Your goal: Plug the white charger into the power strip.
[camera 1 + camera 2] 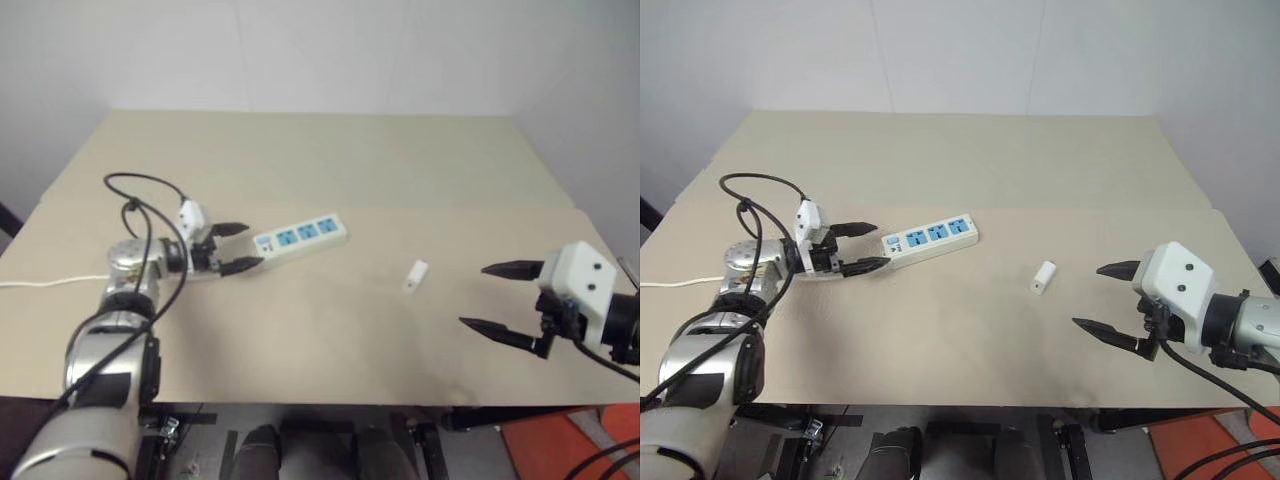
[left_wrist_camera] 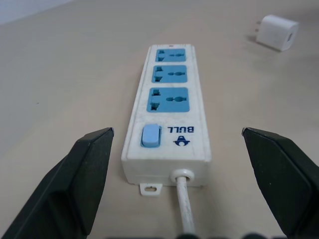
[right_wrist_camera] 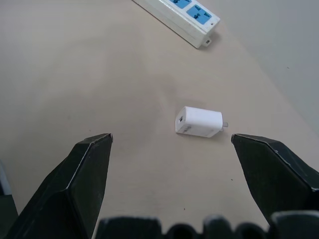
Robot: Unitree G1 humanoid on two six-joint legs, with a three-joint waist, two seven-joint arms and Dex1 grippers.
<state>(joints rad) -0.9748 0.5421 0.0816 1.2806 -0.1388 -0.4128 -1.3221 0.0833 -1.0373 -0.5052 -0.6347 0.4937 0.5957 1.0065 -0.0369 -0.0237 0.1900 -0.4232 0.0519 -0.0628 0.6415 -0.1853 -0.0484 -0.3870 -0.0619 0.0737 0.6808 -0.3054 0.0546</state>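
Note:
The power strip [image 1: 300, 236] lies on the tan table, a white bar with blue socket faces, its cord end facing my left gripper [image 1: 238, 247]. That gripper is open and hovers just short of the cord end, its fingers [image 2: 75, 184] spread wider than the strip [image 2: 169, 119]. The white charger [image 1: 416, 273] lies on its side to the right of the strip, prongs out. My right gripper [image 1: 497, 296] is open, farther right near the table's front edge, pointing at the charger [image 3: 198, 121] with a gap between them.
The strip's thin white cord [image 1: 40, 284] trails off the table's left edge. A black cable [image 1: 135, 200] loops above my left arm. The tan table [image 1: 330, 160] is bare behind the strip. An orange patch of floor [image 1: 545, 450] shows at the front right.

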